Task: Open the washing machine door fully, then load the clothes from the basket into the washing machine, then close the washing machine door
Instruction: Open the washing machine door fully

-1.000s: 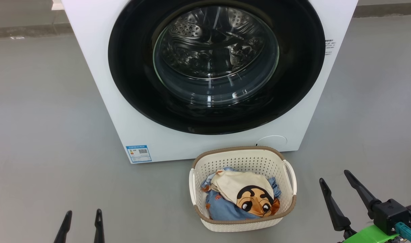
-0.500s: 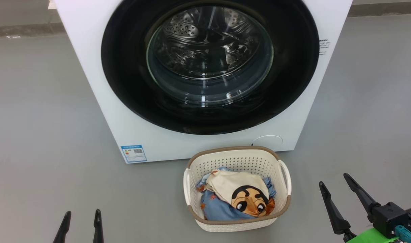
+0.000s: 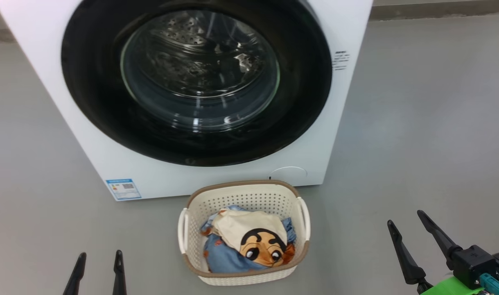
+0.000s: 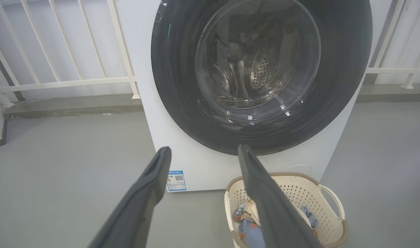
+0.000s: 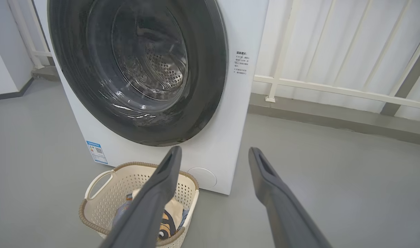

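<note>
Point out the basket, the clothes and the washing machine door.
the basket (image 3: 241, 182): head view, on its brown back rim
the clothes (image 3: 233, 223): head view, on the cream piece
the washing machine door (image 3: 200, 69): head view, on the glass window

Washing machine door (image 3: 306, 73) shut; clothes (image 3: 245, 241) piled in basket (image 3: 249, 196).

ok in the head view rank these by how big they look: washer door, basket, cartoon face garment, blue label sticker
1. washing machine door, by far the largest
2. basket
3. cream cartoon-face garment, lying in the basket
4. blue label sticker
No close calls.
</note>
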You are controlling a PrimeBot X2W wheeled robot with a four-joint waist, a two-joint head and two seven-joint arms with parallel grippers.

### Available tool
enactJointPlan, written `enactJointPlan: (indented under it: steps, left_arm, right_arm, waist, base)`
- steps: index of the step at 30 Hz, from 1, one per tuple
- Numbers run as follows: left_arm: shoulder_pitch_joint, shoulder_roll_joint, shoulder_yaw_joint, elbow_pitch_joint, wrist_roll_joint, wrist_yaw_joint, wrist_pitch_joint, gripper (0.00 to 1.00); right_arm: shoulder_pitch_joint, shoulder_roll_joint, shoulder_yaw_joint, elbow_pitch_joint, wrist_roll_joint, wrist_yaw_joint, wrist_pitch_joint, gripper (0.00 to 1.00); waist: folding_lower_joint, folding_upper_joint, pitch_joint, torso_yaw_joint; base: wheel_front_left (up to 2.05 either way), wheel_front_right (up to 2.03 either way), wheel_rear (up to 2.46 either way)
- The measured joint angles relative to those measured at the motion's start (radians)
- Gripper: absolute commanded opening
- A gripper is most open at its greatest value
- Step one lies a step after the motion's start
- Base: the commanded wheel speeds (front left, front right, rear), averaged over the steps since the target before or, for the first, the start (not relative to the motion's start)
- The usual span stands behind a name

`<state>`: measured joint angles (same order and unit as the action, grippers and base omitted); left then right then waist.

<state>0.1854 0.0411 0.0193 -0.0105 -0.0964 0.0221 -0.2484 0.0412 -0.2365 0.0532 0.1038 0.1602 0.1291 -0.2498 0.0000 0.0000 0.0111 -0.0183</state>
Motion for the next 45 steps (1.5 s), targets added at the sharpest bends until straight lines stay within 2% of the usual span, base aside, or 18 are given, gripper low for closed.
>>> enactJointPlan:
  steps: [8,20,21,22,23,24,30,33,36,41,44,45]
  left_arm:
    - [0.0,0.0,-0.002,0.0,-0.006,0.0,-0.001,1.0]
    - [0.0,0.0,-0.002,0.0,-0.007,0.0,-0.002,1.0]
    - [0.0,0.0,-0.002,0.0,-0.007,0.0,-0.002,1.0]
    - [0.0,0.0,-0.002,0.0,-0.007,0.0,-0.001,1.0]
    - [0.0,0.0,-0.002,0.0,-0.007,0.0,-0.001,1.0]
    - [0.0,0.0,-0.002,0.0,-0.007,0.0,-0.002,1.0]
    - [0.0,0.0,-0.002,0.0,-0.017,0.0,-0.002,1.0]
    - [0.001,0.0,-0.002,0.0,-0.025,0.0,-0.002,1.0]
    - [0.001,0.0,-0.001,0.0,-0.026,0.0,-0.002,1.0]
    - [0.002,0.0,-0.002,0.0,-0.034,-0.002,-0.006,1.0]
    - [0.002,0.0,-0.003,-0.002,-0.034,-0.002,-0.007,1.0]
    - [0.002,0.0,-0.004,-0.006,-0.035,-0.004,-0.007,1.0]
  right_arm:
    - [0.0,-0.001,0.0,-0.001,0.0,0.0,0.0,1.0]
    - [0.0,0.006,-0.006,-0.016,0.002,0.0,0.0,1.0]
    - [0.0,0.008,-0.006,-0.017,0.003,0.0,0.0,0.49]
    - [0.0,0.008,-0.006,-0.017,0.007,0.0,0.0,0.16]
    - [0.0,0.008,-0.006,-0.017,0.01,0.0,0.0,0.16]
    - [0.0,0.008,-0.005,-0.017,0.012,0.0,0.0,0.0]
    - [0.0,0.009,-0.003,-0.017,0.022,0.0,0.0,0.0]
    - [0.0,0.034,-0.03,-0.017,0.069,0.0,0.0,0.0]
    - [0.0,0.084,-0.084,-0.01,0.181,0.0,0.0,0.0]
    - [-0.001,0.123,-0.163,0.015,0.373,0.0,0.0,0.0]
    - [-0.006,0.152,-0.236,0.04,0.542,0.0,0.0,0.0]
    - [-0.015,0.163,-0.282,0.065,0.663,0.0,0.0,0.0]
  waist:
    - [0.0,0.0,0.001,0.001]
    - [0.0,0.0,0.001,0.002]
    - [0.0,0.0,0.001,0.002]
    - [0.0,0.0,0.001,0.002]
    - [0.0,0.0,0.0,0.002]
    - [0.0,0.0,0.0,0.003]
    - [0.0,0.0,-0.002,0.005]
    - [0.0,0.0,-0.001,0.004]
    - [0.0,0.0,0.0,0.001]
    - [0.0,0.0,0.007,-0.002]
    - [0.0,0.0,0.013,-0.002]
    - [0.0001,0.0,0.019,-0.001]
  base:
    - [0.54,0.54,-1.09]
    - [0.03,0.03,-0.05]
    - [0.0,0.0,0.0]
    - [0.0,0.0,0.0]
    - [0.0,0.0,0.0]
    - [0.0,0.0,0.0]
    - [0.0,0.0,0.0]
    - [0.0,0.0,0.0]
    - [0.0,0.0,0.0]
    - [0.0,0.0,0.0]
    - [0.0,0.0,0.0]
    - [0.0,0.0,0.0]
